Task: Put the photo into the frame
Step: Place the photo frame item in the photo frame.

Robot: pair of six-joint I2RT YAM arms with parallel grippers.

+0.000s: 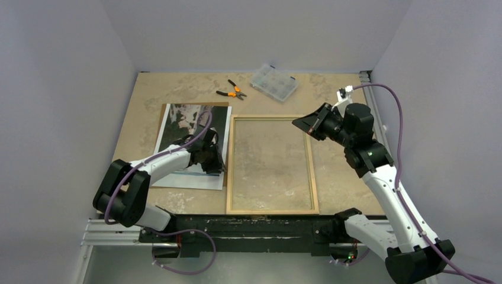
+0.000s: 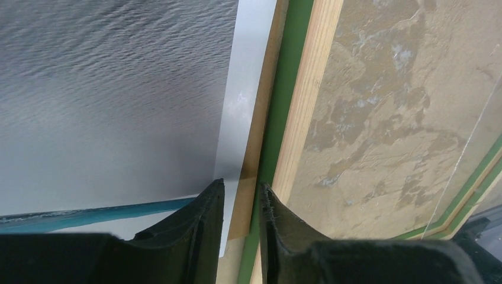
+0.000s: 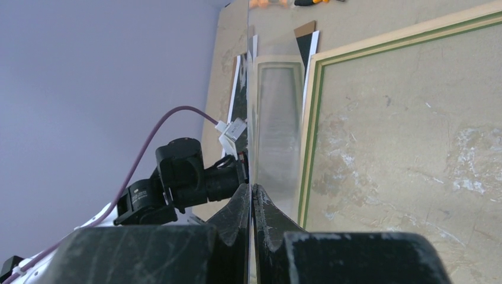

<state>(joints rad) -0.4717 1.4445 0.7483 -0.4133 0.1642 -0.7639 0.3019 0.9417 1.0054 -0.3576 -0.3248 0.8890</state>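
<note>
The photo (image 1: 189,127) lies face up at the left on a brown backing sheet (image 1: 195,105). The frame (image 1: 314,177) lies beside it, pale wood back up. My left gripper (image 1: 218,160) is low over the photo's right edge. In the left wrist view its jaws (image 2: 241,189) stand a narrow gap apart, open, straddling the photo's white border (image 2: 240,106) and the backing's edge (image 2: 260,124), next to the frame's green-and-wood rail (image 2: 305,100). My right gripper (image 1: 305,125) is raised over the frame's upper right. It is shut (image 3: 253,192) on the clear pane (image 3: 275,118), seen edge-on.
Orange-handled pliers (image 1: 232,91) and a clear plastic parts box (image 1: 273,83) lie at the back of the table. Grey walls close in the left, back and right sides. The arm bases sit on a rail at the near edge.
</note>
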